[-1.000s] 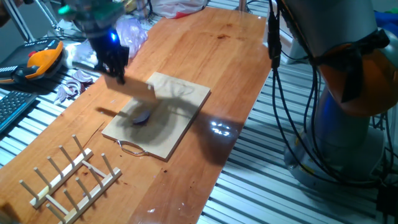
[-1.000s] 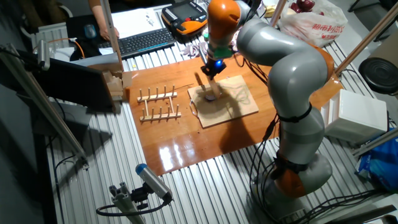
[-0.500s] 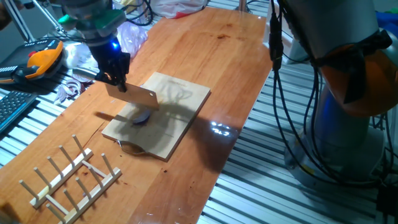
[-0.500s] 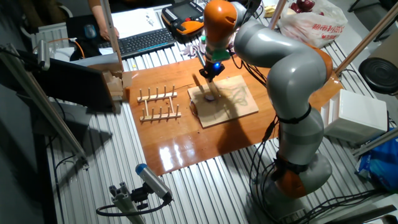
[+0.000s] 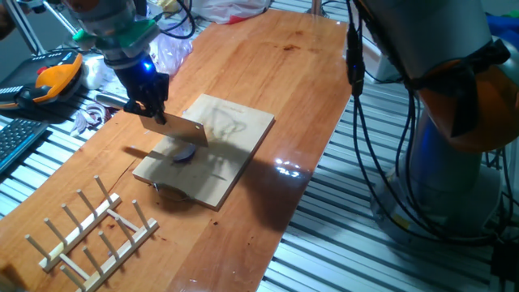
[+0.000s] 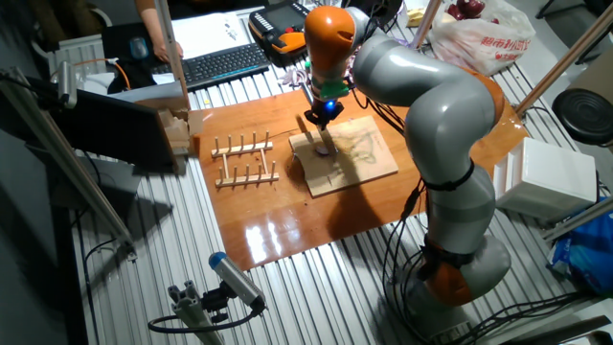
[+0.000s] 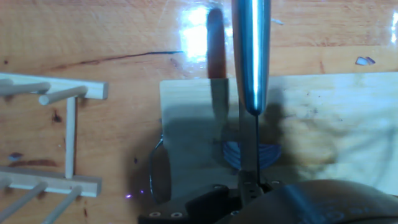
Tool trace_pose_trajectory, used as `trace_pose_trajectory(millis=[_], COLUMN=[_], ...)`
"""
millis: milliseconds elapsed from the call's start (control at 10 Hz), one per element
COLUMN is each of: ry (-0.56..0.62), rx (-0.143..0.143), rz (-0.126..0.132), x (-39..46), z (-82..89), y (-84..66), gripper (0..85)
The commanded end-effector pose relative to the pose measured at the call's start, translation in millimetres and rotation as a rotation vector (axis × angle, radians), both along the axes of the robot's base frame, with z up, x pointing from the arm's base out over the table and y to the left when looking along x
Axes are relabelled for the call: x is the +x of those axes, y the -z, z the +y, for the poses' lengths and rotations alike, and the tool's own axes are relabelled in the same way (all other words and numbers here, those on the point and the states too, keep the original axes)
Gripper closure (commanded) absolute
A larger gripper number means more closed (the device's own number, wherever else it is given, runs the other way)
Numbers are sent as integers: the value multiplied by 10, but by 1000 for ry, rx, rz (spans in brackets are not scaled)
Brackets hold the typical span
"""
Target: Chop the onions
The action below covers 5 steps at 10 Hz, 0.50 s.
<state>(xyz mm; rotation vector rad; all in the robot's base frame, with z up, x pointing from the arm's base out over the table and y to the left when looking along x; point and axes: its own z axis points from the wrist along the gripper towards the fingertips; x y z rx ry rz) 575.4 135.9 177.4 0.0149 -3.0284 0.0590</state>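
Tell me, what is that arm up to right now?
Gripper shut on knife, blade hanging over the cutting board. Onion right beneath the blade, already a cut wedge. Nothing in the way; dowel rack sits off to the side.

- The pale rectangular wooden cutting board [image 5: 207, 151] lies flat on the long brown wooden table [image 5: 268, 73].
- The small purple onion wedge [image 5: 185, 152] sits on the board, near its rack-side end.
- The flat steel knife blade [image 5: 174, 129], gripped by the black two-finger gripper [image 5: 152, 106], hangs directly above the wedge.
- The light wooden peg rack [image 5: 91, 231] stands on the table just beside the board's short end.
- The clear plastic bag [image 5: 170, 45] lies at the table edge behind the gripper.
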Motion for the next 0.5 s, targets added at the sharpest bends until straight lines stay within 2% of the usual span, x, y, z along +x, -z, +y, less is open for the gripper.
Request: trace_pose_trajectory(millis=[0,200,300,400], ry=[5,30,8,-5], rx=[7,24,28,58], rz=[-1,1,5,10], x=[-1,-1,-16,-14], z=[4,4,-77,-218], y=[-5,-5,-85,-186], gripper=[850,850,850,850])
